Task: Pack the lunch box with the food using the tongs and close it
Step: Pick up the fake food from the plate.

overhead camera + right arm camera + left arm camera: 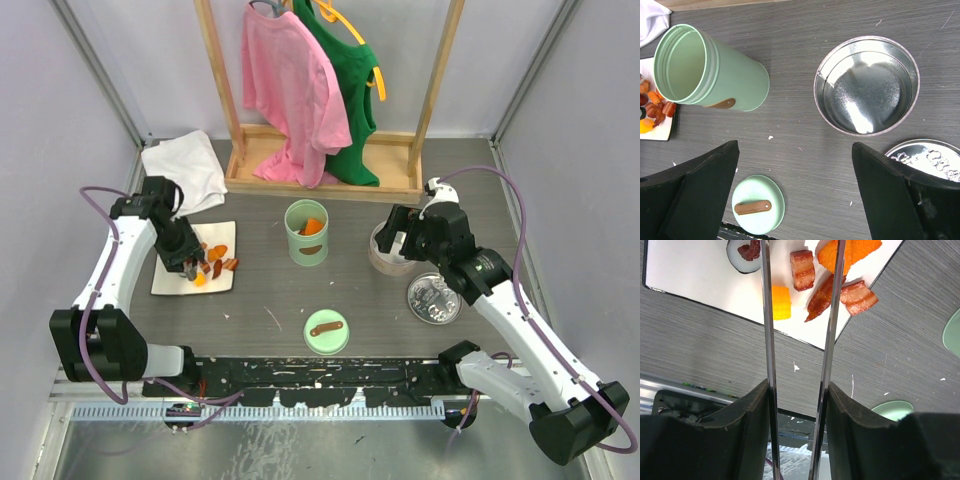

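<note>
the left gripper (797, 390) is clamped on the tongs (768, 330), one finger pressing the outside of each thin metal arm. the arms are squeezed partway, with a gap left between them. the long axis of the tongs runs straight out from the fingers toward the white plate (685, 275), where the food (803, 270) lies. seen from the wrist, a striped meat piece, a yellow chunk and a dark brown strip sit in the gap between the two arms. another meat piece and one orange slice lie just outside the right-hand arm, and another orange slice shows on both sides of it. the tips run off the top of that view, so i can't tell whether they touch the plate or any piece.

in the top view the plate is at the left of the table, right under the left gripper, so that arm is the nearer one by far. the lunch box (307, 232), a green round tub, stands upright and open in the middle, to the right of the plate, with some orange food already inside. its lid (326, 331) lies flat nearer the arms' bases.

the right gripper (794, 147) has its fingers wide apart and holds nothing. it hangs near an open metal tin (866, 85).

the next move is probably a tighter squeeze on one piece, then a carry rightward to the tub.
</note>
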Controlling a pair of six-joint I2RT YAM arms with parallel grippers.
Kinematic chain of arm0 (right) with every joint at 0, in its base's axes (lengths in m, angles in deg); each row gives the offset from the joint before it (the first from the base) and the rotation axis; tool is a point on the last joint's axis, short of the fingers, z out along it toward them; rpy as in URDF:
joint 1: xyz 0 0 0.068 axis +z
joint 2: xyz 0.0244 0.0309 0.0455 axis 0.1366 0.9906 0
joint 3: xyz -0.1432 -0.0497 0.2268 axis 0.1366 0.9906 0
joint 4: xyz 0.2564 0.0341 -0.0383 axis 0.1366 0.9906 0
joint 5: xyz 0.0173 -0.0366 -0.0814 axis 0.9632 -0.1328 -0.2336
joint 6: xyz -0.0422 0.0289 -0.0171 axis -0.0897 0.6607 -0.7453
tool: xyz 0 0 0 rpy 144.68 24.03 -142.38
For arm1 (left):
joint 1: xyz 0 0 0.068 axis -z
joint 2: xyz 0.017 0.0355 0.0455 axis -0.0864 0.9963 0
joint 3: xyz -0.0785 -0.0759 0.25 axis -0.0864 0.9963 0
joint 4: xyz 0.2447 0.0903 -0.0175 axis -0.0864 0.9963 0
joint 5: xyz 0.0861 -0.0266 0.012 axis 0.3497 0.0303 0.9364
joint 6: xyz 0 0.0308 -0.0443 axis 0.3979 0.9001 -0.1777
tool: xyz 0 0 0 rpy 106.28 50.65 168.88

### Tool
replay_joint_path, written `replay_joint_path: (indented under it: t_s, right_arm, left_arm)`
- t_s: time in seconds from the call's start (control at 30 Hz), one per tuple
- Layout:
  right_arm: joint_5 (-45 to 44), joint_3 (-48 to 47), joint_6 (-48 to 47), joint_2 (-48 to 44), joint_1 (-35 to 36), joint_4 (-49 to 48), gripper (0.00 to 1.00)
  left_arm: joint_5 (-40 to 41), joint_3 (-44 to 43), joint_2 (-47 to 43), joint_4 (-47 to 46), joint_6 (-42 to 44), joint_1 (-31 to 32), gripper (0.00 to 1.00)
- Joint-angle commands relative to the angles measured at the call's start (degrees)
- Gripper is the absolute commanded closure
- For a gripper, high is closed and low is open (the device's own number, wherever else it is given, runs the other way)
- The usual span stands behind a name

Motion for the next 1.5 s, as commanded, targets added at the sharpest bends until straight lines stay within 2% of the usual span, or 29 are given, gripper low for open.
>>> replay_joint_path:
  t_s: [0.0, 0.13, 0.43, 0.97, 1.33, 1.47]
  right_arm:
    - [-0.4, -1.0, -0.3, -0.5, -0.2, -2.4, 0.0]
    - [-0.2, -0.9, -0.3, -0.2, -0.2, -2.6, 0.0]
    - [0.3, -0.5, 0.0, 0.2, -0.2, -3.3, 0.0]
    - [0.7, -0.3, -0.1, 0.5, -0.2, -3.6, 0.0]
    - [0.7, -0.4, 0.0, 0.3, -0.2, -3.6, 0.0]
    - [0.7, -0.4, 0.0, 0.4, -0.2, -3.6, 0.0]
  left_arm:
    - [-2.6, -1.1, -0.4, -0.8, 1.5, -0.3, 0.56]
    - [-4.1, -2.4, 0.0, 1.5, 3.2, -0.3, 0.55]
    - [-1.5, -5.9, 1.6, 5.6, 4.1, -0.4, 0.55]
    - [2.5, -5.1, -1.2, 4.4, 1.2, -0.4, 0.56]
    - [-0.6, -2.8, 1.0, -0.2, 1.6, -0.4, 0.58]
    - [-1.0, -3.0, 2.2, -0.9, 2.2, -0.5, 0.62]
